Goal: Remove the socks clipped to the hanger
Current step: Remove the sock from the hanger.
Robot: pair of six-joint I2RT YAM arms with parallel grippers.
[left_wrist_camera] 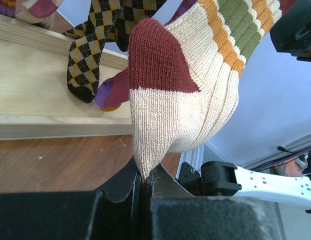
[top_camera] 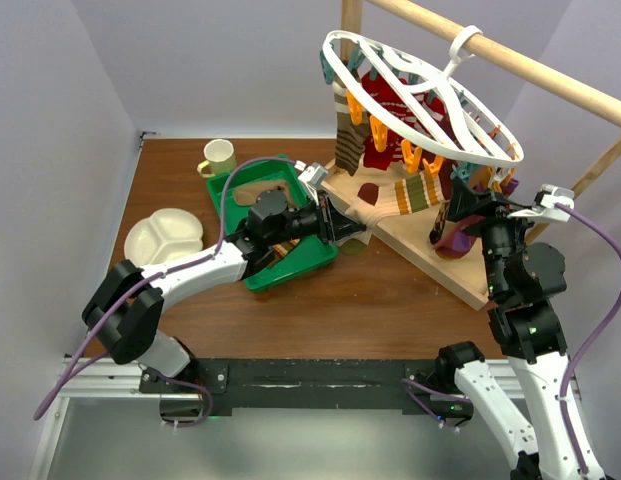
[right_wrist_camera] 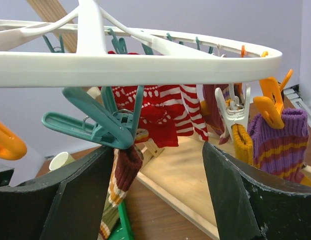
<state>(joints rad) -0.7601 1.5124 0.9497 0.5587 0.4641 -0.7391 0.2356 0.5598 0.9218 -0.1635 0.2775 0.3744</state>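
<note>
The cream sock (left_wrist_camera: 160,125) bears a maroon heel and orange, green stripes.

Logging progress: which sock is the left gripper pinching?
The cream sock with the maroon heel and orange-and-olive stripes: the left gripper is shut on its lower tip. The argyle sock beside it hangs free.

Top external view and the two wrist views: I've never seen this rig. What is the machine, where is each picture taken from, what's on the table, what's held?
Two robot arms are bolted to the table. One picture looks down from above and behind them; the others come from a camera on each wrist. On the table: a green tray, a mug, a divided plate and a wooden stand carrying the white hanger of clipped socks. The left gripper is shut on the toe of a tan striped sock. The right gripper is open, holding nothing, facing a teal clip.
</note>
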